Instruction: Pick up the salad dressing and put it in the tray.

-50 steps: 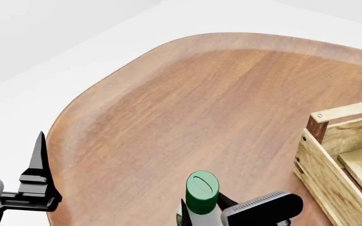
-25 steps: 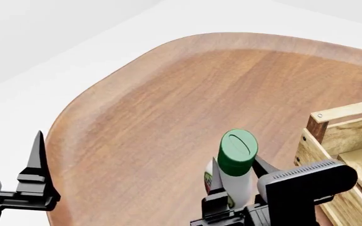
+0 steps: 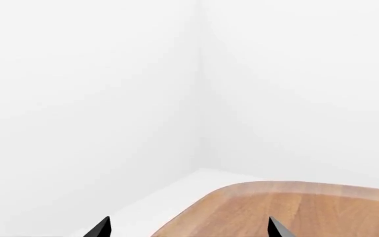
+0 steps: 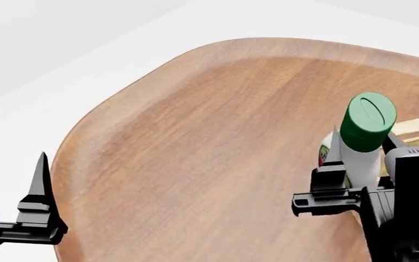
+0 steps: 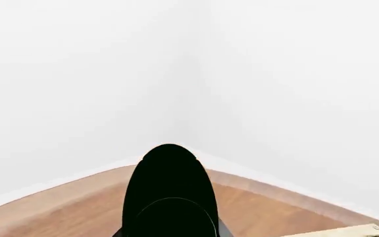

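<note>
Place: bare simulated room
Evidence: blank white walls [image 3: 110, 98] meeting in a corner behind a rounded wooden table [image 4: 217, 136]

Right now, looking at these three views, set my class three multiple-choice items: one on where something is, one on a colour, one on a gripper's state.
1. Where is the salad dressing?
A. Lying on the table
B. Held above the table, beside the tray
C. In the left gripper

2. What colour is its cap?
A. Green
B. Red
C. Blue

3. What is the left gripper doing?
A. Clamping the bottle
B. Clamping the tray
C. Open, holding nothing

Answers: 1 B, the right gripper holds it up near the tray edge, over the table. 2 A, the round cap shows green in the head view. 3 C, its fingertips stand apart in the left wrist view with nothing between.
</note>
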Available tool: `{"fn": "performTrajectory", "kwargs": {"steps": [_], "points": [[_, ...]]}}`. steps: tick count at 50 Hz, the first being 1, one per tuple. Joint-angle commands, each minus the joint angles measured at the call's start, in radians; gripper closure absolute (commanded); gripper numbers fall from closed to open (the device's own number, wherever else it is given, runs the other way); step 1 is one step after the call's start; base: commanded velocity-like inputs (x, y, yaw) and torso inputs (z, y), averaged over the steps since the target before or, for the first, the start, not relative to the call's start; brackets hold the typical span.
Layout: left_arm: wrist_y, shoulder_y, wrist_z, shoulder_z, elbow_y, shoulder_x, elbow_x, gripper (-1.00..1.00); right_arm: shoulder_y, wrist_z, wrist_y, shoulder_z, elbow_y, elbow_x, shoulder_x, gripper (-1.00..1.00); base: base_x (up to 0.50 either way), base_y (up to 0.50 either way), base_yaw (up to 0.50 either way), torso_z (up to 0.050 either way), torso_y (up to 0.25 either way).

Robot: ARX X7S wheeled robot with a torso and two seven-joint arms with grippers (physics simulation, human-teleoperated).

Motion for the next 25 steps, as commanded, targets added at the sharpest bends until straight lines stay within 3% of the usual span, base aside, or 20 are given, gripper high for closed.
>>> {"fn": "performTrajectory", "kwargs": {"steps": [1, 25], "points": [[0.005, 0.002, -0.003, -0.001, -0.003, -0.003, -0.006, -1.00, 0.062, 0.043, 0.038, 0.084, 0.020, -0.011, 0.030, 1.00, 0.00, 0.00, 0.00, 0.000, 0.000], [0.006, 0.004, -0.012, 0.005, 0.001, -0.010, -0.010, -1.00, 0.121, 0.097, -0.055, 0.151, 0.301, -0.130, 0.059, 1.00, 0.00, 0.00, 0.00, 0.000, 0.000]]}}
